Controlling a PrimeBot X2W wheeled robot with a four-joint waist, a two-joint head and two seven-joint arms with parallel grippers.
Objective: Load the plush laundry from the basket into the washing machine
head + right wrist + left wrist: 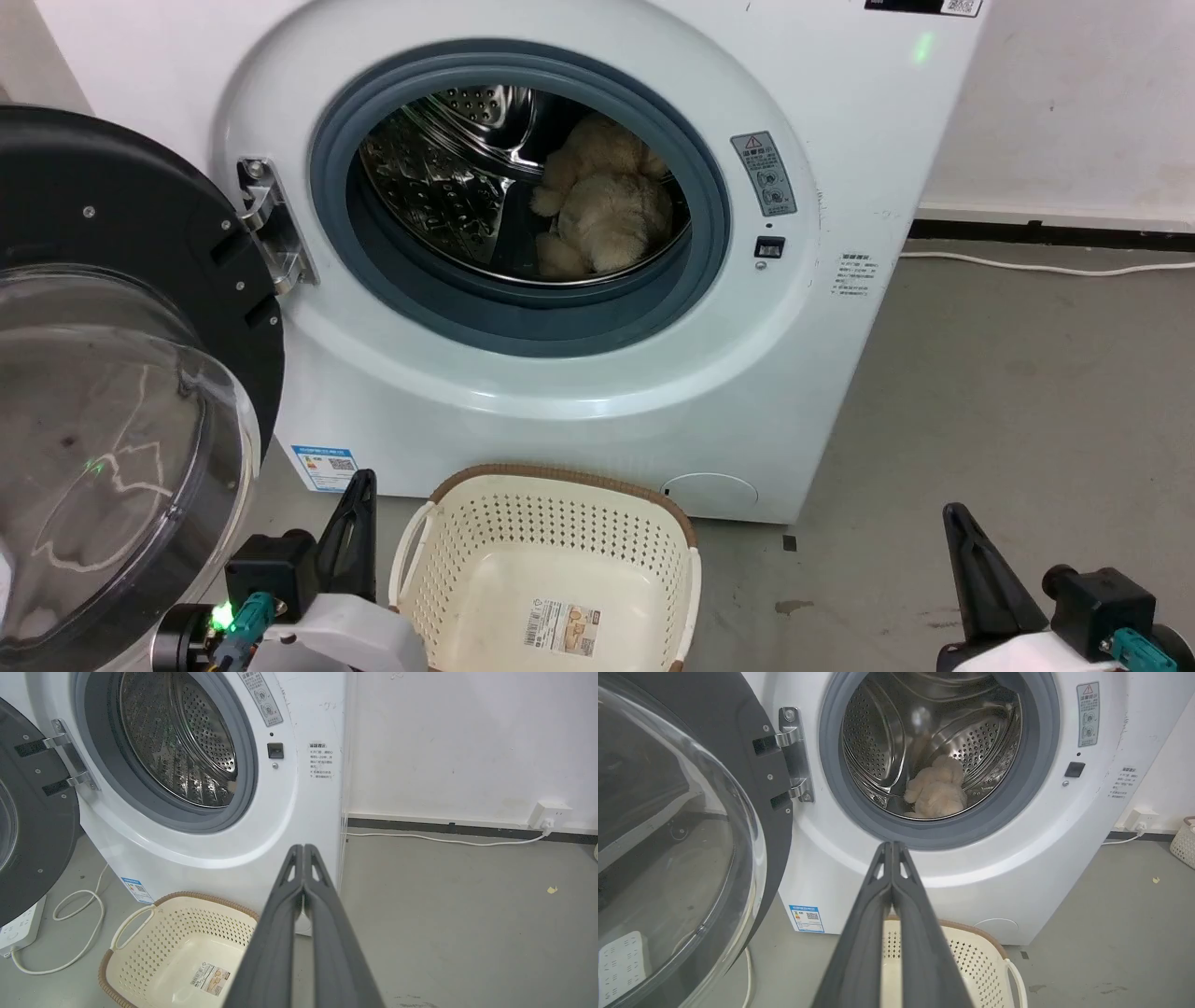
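Head view looks down on the washing machine [579, 411], a white front-loader on a grey floor. Its black-rimmed clear door [121, 420] is swung wide open to the left on a steel hinge [275, 229]. A grey rubber gasket [523, 308] rings the mouth of the perforated steel drum [439, 187]. Just in front of the machine's foot sits the basket [551, 523], oval, cream and perforated, with a brown woven-look rim and white handles. Its bare bottom carries a barcode sticker [562, 627] whose print is too small to read.

The plush laundry [607, 210] lies inside the drum, on its floor toward the right and back. Its long axis runs roughly from the drum's back toward the opening, and one rounded limb sticks out to the left; which end is the head cannot be told. Its fur is shaggy and beige-cream.

Right of the opening, a grey warning sticker [764, 173] shows a red triangle and pictograms. Below it are a small black latch slot [769, 247] and a block of Chinese print [854, 275], illegible. A blue-and-white label with a QR code [327, 464] sits low on the left of the front.

The left gripper [362, 481] is low beside the basket's left handle, and the right gripper [954, 513] is well off to the right over the floor. In the wrist views each pair of fingers is pressed together with nothing between them
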